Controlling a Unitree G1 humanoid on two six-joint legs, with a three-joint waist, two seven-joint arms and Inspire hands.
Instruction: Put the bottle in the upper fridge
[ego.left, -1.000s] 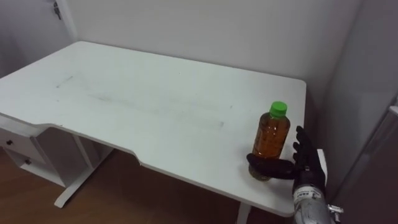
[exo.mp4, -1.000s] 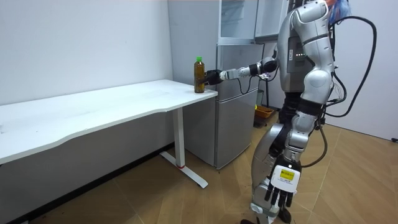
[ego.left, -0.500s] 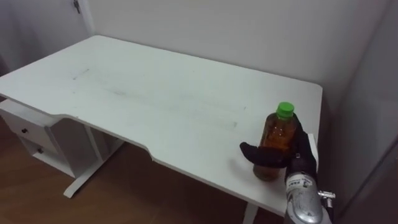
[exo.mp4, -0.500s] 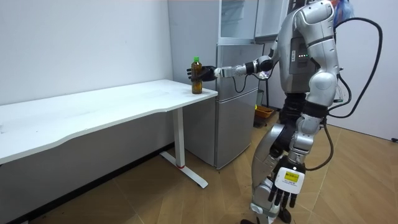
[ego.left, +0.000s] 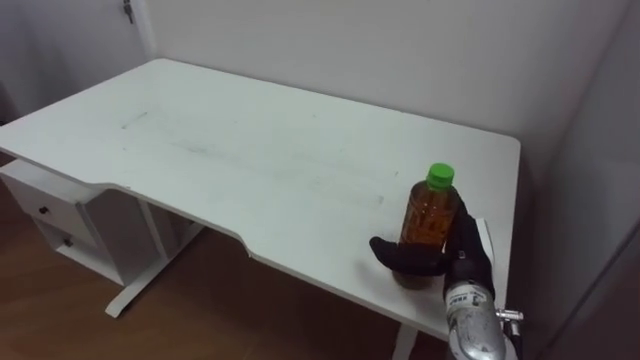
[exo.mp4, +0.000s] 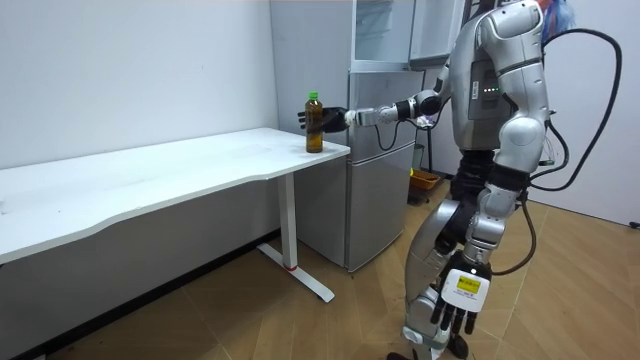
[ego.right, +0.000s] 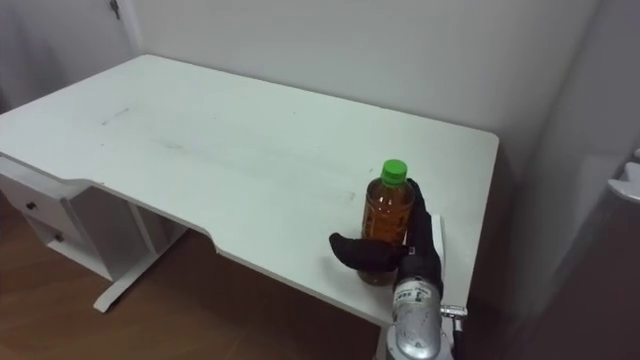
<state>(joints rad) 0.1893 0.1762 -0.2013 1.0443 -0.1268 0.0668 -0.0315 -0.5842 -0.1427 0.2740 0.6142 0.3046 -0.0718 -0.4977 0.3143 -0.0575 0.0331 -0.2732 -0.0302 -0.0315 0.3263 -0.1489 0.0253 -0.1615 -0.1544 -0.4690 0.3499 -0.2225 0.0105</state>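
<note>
The bottle stands upright near the right front corner of the white worktop, close to its edge. The right hand is open round its lower half, with the thumb crossing the front and the fingers reaching behind, but it has not closed on the bottle yet. It looks like a thin plastic bottle, nearly full of amber drink under a green cap. I judge it fairly weighty for its size, top-heavy if gripped this low, smooth-sided, and apt to slip or dent under a hard squeeze. A hold round the middle of the body, kept upright, seems safest, and the cap looks screwed on, so spilling is unlikely. The worktop is flat, bare and glossy and gives little grip, so the bottle could slide or tip off the near edge if nudged. The left hand hangs by the leg with its fingers relaxed, holding nothing. In the room view the robot stands at the end of the worktop, with the grey fridge just beside that end, against the wall; drawers sit under the far left of the worktop, over a wooden floor
</note>
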